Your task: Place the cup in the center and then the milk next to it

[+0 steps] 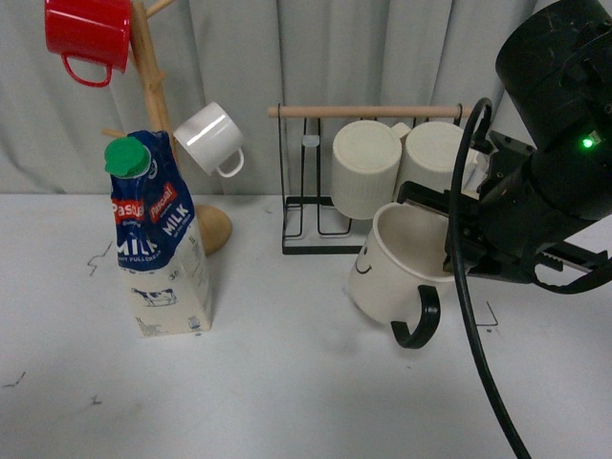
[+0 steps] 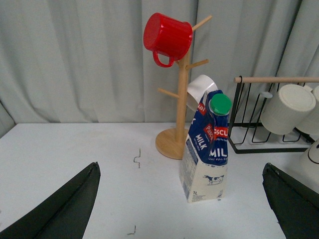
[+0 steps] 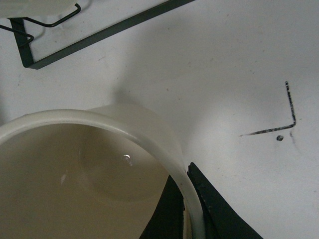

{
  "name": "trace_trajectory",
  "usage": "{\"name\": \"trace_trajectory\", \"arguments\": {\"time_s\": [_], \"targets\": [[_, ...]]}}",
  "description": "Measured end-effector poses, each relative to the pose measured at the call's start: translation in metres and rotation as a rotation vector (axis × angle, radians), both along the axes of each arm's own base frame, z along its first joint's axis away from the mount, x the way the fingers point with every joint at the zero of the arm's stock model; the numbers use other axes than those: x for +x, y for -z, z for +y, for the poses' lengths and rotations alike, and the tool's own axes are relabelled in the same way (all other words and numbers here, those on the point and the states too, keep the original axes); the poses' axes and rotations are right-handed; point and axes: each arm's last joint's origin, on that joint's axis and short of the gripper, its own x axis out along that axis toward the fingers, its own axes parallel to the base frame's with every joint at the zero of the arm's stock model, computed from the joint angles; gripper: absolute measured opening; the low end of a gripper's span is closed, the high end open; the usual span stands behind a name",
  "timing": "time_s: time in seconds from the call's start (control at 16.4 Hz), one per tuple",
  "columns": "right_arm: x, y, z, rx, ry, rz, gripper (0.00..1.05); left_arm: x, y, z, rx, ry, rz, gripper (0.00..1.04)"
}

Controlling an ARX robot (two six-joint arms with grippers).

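The cup (image 1: 394, 273), a wide cream mug with a black loop handle (image 1: 418, 321) and a small smiley face, hangs tilted just above the white table (image 1: 287, 382), right of centre. My right gripper (image 1: 448, 251) is shut on its rim. In the right wrist view the fingers (image 3: 212, 209) pinch the rim, one inside and one outside the cup (image 3: 75, 169). The milk (image 1: 158, 244), a blue and cream carton with a green cap, stands upright at the left. My left gripper (image 2: 180, 168) is open and empty, facing the milk (image 2: 207, 149) from a distance.
A wooden mug tree (image 1: 153, 76) behind the milk carries a red mug (image 1: 88, 33) and a small white mug (image 1: 210, 137). A black wire rack (image 1: 311, 220) at the back holds two cream mugs (image 1: 368, 167). A black corner mark (image 3: 289, 114) is on the table.
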Motion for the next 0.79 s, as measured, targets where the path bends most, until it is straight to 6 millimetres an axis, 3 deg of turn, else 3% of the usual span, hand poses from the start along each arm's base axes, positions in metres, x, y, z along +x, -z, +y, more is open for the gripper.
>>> {"name": "trace_trajectory", "arguments": {"time_s": [0.24, 0.73, 0.79], "targets": [[-0.001, 0.007, 0.015, 0.001, 0.041, 0.05, 0.03, 0.0, 0.0, 0.0, 0.0, 0.0, 0.0, 0.98], [-0.002, 0.019, 0.016, -0.051, 0.08, 0.089, 0.03, 0.0, 0.0, 0.0, 0.0, 0.0, 0.0, 0.98], [-0.003, 0.02, 0.015, -0.053, 0.08, 0.094, 0.17, 0.0, 0.0, 0.0, 0.0, 0.0, 0.0, 0.98]]}}
